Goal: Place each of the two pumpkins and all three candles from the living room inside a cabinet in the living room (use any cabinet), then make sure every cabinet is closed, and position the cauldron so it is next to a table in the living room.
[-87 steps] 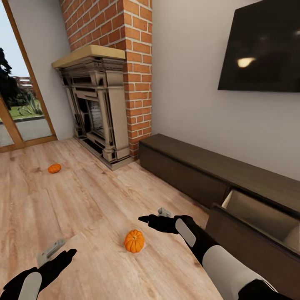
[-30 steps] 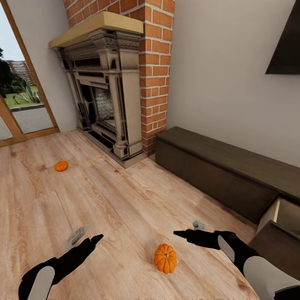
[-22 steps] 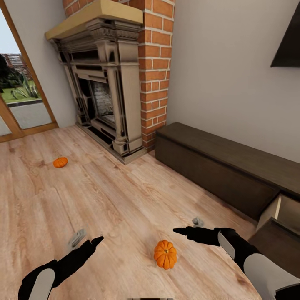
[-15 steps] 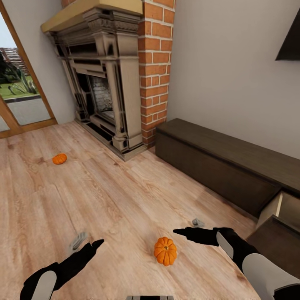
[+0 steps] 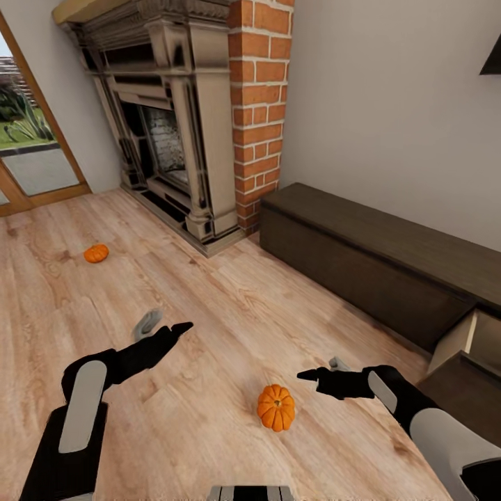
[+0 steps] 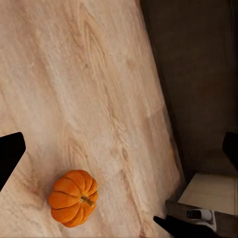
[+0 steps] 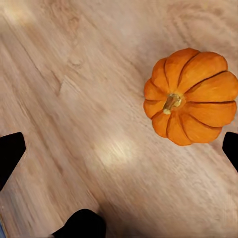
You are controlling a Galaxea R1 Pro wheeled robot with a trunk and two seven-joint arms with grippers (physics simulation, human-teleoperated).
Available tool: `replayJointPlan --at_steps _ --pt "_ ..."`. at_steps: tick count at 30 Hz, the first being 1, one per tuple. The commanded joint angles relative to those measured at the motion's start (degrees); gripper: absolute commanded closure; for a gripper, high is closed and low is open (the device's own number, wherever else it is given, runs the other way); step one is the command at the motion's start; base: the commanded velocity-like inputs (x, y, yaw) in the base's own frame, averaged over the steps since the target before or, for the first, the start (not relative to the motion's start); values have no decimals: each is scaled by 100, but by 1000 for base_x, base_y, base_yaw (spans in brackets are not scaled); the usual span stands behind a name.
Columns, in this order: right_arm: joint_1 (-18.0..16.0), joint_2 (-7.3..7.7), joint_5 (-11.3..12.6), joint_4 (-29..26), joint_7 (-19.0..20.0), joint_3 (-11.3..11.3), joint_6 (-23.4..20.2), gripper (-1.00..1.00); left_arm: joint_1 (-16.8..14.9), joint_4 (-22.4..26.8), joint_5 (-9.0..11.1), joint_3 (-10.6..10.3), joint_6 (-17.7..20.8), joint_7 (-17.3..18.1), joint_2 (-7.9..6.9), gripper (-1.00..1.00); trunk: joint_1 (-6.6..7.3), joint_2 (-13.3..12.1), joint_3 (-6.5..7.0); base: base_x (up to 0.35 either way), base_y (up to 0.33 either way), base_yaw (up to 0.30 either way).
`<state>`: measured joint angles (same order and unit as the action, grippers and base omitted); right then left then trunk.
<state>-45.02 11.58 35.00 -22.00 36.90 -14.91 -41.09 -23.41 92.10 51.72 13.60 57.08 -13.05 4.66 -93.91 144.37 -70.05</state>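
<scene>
One orange pumpkin [image 5: 276, 408] lies on the wood floor just in front of me, also seen as the pumpkin [image 7: 191, 103] and the pumpkin [image 6: 73, 197]. My right gripper [image 5: 321, 369] hovers open a little to its right, above the floor. Further left, my left gripper [image 5: 165, 325] is raised and open, holding nothing. A second pumpkin [image 5: 97, 253] rests far off to the left near the glass door. The dark-brown cabinet [image 5: 376, 271] runs along the right wall, its right-hand drawer [image 5: 480, 341] pulled open. The candles and the cauldron are out of view.
A stone fireplace [image 5: 174, 125] with a brick chimney [image 5: 257, 104] stands in the far corner. A glass door [image 5: 28, 153] is at the far left. Open wood floor [image 5: 209, 299] stretches between the pumpkins and the cabinet.
The camera has moved in closer to the near pumpkin and the fireplace. My left arm has risen and reached forward. The right gripper stays beside the pumpkin.
</scene>
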Motion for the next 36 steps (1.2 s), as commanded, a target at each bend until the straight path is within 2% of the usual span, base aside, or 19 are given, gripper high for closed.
replayJointPlan --at_steps 1,3,4,6,9,11,12,14,15,19,21,23,26,33,36 --pt "-16 31 125 -14 16 -7 -63 -100 -83 7 67 16 56 -156 57 -100 -1 4 -28 0 0 0" --pt "-35 54 273 -21 20 36 -92 -100 -184 5 75 22 72 -282 89 -100 -6 6 -72 0 0 0" --pt "-73 87 436 -25 20 72 -111 -100 -335 5 81 31 86 -454 108 -100 -9 8 -94 0 0 0" --pt "-138 138 604 -29 19 107 -128 -100 -562 0 85 56 102 -762 126 -100 -14 10 -139 0 0 0" --pt "-229 179 710 -31 6 135 -131 -100 -746 -24 88 71 106 -1116 146 -100 -22 14 -205 0 0 0" --pt "-258 187 739 -27 4 148 -130 -100 -794 -23 118 81 102 -1219 157 -100 -27 17 -249 0 0 0" --pt "-282 172 773 -13 3 162 -125 -100 -832 -40 288 146 72 -1330 164 -100 -30 18 -272 0 0 0" --pt "-291 147 791 -1 4 174 -119 -100 -843 -51 437 208 43 -1416 165 -100 -35 21 -316 0 0 0" --pt "-296 130 800 6 3 197 -111 -100 -849 -49 583 245 21 -1534 169 -100 -37 22 -338 0 0 0" --pt "-296 109 800 -9 -6 217 -103 -100 -883 -45 915 228 -12 -1765 180 -100 -48 28 -427 0 0 0" --pt "-298 102 799 -16 -10 217 -106 -100 -1005 -51 1136 78 -21 -1836 182 -100 -53 30 -471 0 0 0" --pt "-303 95 802 -18 -10 216 -103 -100 -1133 -61 1509 -198 -22 -1896 175 -100 -58 33 -515 0 0 0" --pt "-305 91 804 -22 9 212 -89 -100 -1182 -62 1904 -488 -16 -1928 149 -100 -66 37 -582 0 0 0" --pt "-298 86 787 -204 68 165 10 -100 -1174 -30 2224 -583 32 -1937 84 -100 -84 47 -737 0 0 0" --pt "-254 92 772 -509 120 131 472 -100 -1125 -19 2461 -574 37 -1938 62 -100 -91 51 -803 0 0 0"
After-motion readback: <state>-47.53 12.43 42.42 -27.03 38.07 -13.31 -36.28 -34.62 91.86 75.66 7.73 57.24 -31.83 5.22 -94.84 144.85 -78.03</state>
